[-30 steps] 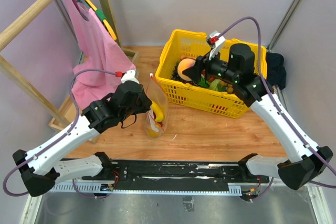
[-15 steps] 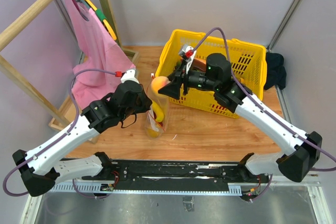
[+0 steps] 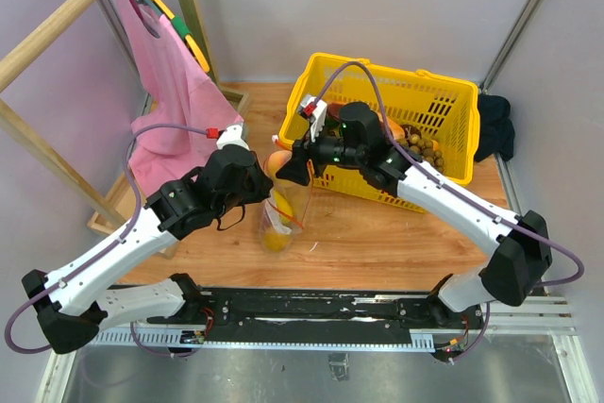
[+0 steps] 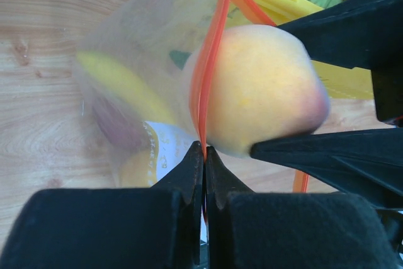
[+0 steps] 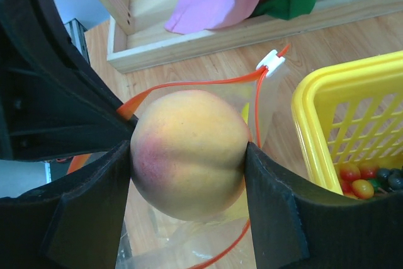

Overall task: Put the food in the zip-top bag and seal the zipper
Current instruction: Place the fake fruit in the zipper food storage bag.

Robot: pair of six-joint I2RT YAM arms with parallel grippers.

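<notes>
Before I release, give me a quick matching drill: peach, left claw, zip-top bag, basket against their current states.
1 peach
2 left claw
3 zip-top bag
4 basket

A shut on the bag's red zipper
B clear, mouth open
C gripped by the right claw
D yellow mesh

Pairs: 1-C, 2-A, 3-B, 4-D

1. Left arm (image 3: 123,252): white links, black joints.
2. Right arm (image 3: 462,209): identical; green indicator light.
3. Purple cables (image 3: 132,153) with red connectors.
4. Left end effector (image 4: 203,148): matte black, tapered fingers (image 4: 187,177).
</notes>
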